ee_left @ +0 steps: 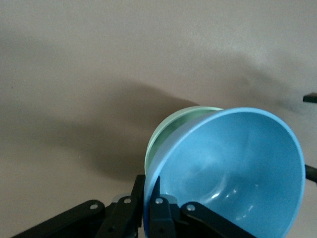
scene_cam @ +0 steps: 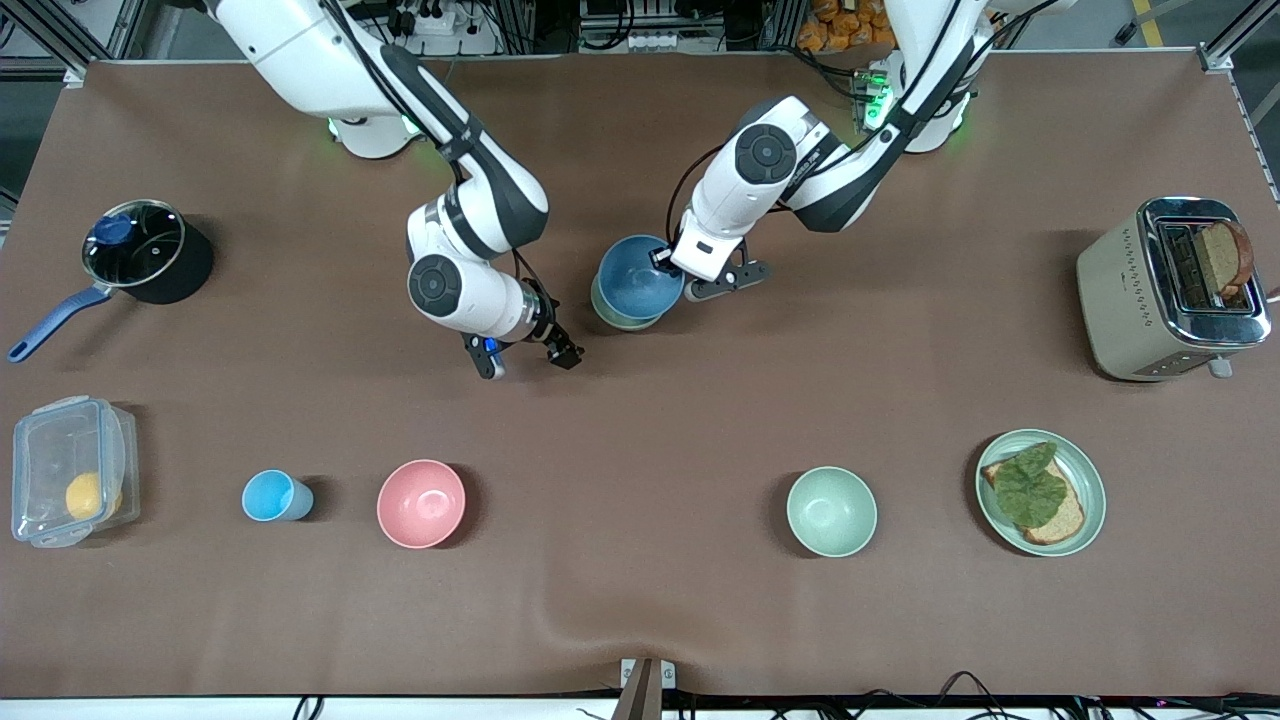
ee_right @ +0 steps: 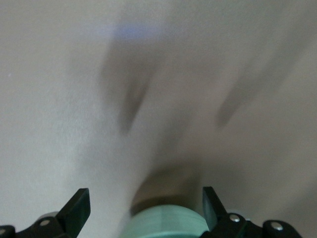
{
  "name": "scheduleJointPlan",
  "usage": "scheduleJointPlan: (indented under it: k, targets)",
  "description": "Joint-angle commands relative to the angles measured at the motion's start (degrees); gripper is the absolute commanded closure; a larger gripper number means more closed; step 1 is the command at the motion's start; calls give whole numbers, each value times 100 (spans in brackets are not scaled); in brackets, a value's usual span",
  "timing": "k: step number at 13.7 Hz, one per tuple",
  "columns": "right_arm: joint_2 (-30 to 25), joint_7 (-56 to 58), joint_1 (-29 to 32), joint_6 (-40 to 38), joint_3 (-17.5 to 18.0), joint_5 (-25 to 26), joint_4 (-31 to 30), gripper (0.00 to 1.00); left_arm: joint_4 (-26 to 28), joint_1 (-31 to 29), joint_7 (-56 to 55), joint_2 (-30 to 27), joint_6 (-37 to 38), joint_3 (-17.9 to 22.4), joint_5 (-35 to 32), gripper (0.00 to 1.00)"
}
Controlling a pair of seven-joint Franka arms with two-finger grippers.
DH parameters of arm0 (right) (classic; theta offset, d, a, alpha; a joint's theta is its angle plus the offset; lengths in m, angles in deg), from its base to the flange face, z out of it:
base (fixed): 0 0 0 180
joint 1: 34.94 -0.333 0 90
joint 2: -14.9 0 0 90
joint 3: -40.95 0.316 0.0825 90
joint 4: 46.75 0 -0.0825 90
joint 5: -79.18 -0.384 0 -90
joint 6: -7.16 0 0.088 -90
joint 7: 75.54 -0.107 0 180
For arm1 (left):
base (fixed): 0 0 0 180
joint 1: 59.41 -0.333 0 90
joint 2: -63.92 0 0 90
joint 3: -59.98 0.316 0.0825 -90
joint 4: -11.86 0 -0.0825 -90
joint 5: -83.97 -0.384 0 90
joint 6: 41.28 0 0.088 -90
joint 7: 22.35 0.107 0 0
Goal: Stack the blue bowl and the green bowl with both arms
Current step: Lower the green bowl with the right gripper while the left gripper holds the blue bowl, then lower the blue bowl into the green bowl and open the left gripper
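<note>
Mid-table, blue bowl (scene_cam: 638,277) sits nested in green bowl (scene_cam: 622,318); left gripper (scene_cam: 668,262) pinches blue bowl's rim. Right gripper (scene_cam: 527,357) hangs beside the stack, fingers spread, empty. No readable labels.

Both arms are built of glossy white rounded shells with dark grey sleeves at the joints, and each joint ends in a round dark grey cap. Green lights glow at the two white bases near the top of the frame. Black cables run along the links of each arm.

The left tool (scene_cam: 672,262) hangs from a white block and has black fingers (ee_left: 157,218) with small silver screws. The right tool (scene_cam: 525,362) is black, with a blue spot on one side.
</note>
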Motion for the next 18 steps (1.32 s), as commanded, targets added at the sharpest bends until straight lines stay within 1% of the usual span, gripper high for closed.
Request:
scheduleJointPlan:
  k: [1,2,3,4,8,9,10,12,14,15,17,18]
  targets:
    - [181,21,132,346,78,-369,-112,0,-178,96,-79,211,-60,24,41,100]
    - [217,21,185,355,86,-483,-103,0,-258,218,-79,317,-60,41,41,92]
    - [217,30,220,372,87,-658,-103,0,-284,298,-70,370,-60,59,-46,54]
    - [217,30,212,364,87,-808,-103,0,-311,351,-79,423,-52,68,-212,1]
    - [217,56,185,373,95,-1142,-147,0,-407,264,-237,371,-8,77,-302,0]
    - [217,108,185,373,95,-1213,-156,0,-451,229,-237,344,53,85,-302,0]
    - [217,126,159,373,95,-1266,-156,0,-547,150,-229,248,280,85,-310,0]
    - [217,127,141,442,104,-1292,-182,0,-1003,-130,-202,177,956,94,-371,0]
    - [217,188,133,469,113,-1292,-200,0,-1609,-482,-176,186,1737,85,-792,0]
    - [208,197,133,461,113,-1293,-200,0,-1856,-631,-158,186,2020,85,-846,0]
    - [156,310,211,356,113,-1284,-191,0,-2330,-983,208,186,2661,85,-995,0]
    - [95,607,299,111,113,-1284,-182,0,-2628,-1132,559,186,3091,85,-1057,0]
